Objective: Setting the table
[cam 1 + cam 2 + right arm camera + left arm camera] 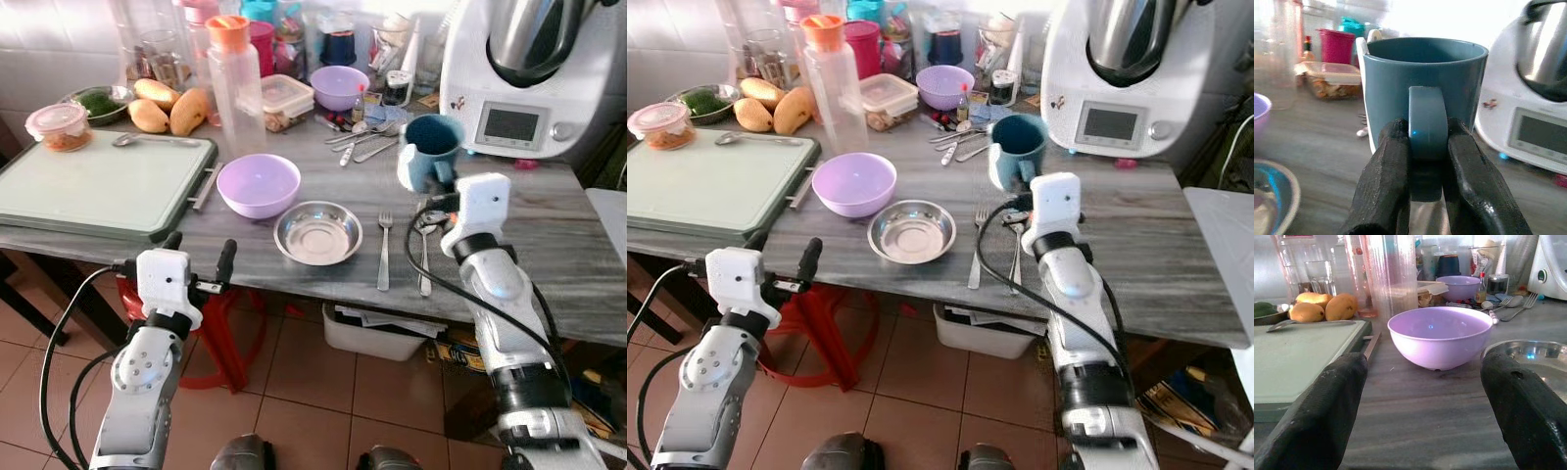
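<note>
1. Left pincer (200, 257) hovers wide open at the counter (549, 215) edge, holding nothing; your lilac bowl (259, 184) sits just beyond it.
2. Right of that bowl you have the steel dish (317, 232), then a fork (384, 251) and spoon (423, 257) laid side by side.
3. Right pincer (1426, 161) is clamped on the blue mug (431, 147) by its handle, above the cutlery.
4. You're partway through, I'd judge: mug unplaced, spare cutlery behind.
5. No readable writing.
</note>
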`<state>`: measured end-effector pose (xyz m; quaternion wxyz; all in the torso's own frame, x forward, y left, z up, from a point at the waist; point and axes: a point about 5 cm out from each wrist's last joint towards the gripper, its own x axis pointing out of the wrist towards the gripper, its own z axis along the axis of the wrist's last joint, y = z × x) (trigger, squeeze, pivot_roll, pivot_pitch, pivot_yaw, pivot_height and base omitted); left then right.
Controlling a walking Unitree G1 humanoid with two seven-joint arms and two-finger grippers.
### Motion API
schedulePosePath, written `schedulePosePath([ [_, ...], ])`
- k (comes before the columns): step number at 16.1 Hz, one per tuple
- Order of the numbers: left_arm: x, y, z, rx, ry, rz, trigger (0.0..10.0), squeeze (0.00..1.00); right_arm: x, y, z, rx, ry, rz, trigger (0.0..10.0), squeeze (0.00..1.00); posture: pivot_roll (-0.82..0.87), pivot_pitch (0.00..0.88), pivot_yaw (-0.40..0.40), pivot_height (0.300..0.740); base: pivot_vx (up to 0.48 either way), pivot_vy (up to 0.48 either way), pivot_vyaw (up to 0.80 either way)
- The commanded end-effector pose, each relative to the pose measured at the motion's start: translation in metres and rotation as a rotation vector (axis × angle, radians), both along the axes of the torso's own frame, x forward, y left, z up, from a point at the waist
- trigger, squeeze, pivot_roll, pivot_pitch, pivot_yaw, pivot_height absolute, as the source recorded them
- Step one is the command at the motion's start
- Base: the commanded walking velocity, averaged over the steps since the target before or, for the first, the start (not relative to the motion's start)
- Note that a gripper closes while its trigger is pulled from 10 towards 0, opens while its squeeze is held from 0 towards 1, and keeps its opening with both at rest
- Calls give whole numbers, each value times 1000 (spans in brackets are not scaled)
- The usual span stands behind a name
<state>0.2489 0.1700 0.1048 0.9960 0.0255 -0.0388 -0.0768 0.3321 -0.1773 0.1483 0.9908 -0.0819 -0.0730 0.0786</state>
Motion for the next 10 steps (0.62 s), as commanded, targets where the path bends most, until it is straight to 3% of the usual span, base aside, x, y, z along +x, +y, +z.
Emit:
schedulePosePath([
  [1, 0, -2, 8, 4, -20, -13, 10000, 0, 6, 7, 9, -2, -32, 47, 10000, 0, 36, 34, 29, 719, 0, 0, 0],
  [10, -24, 12, 15, 49, 27, -17, 10000, 0, 26, 21, 14, 37, -9, 179, 10000, 0, 119, 150, 64, 719, 0, 0, 0],
])
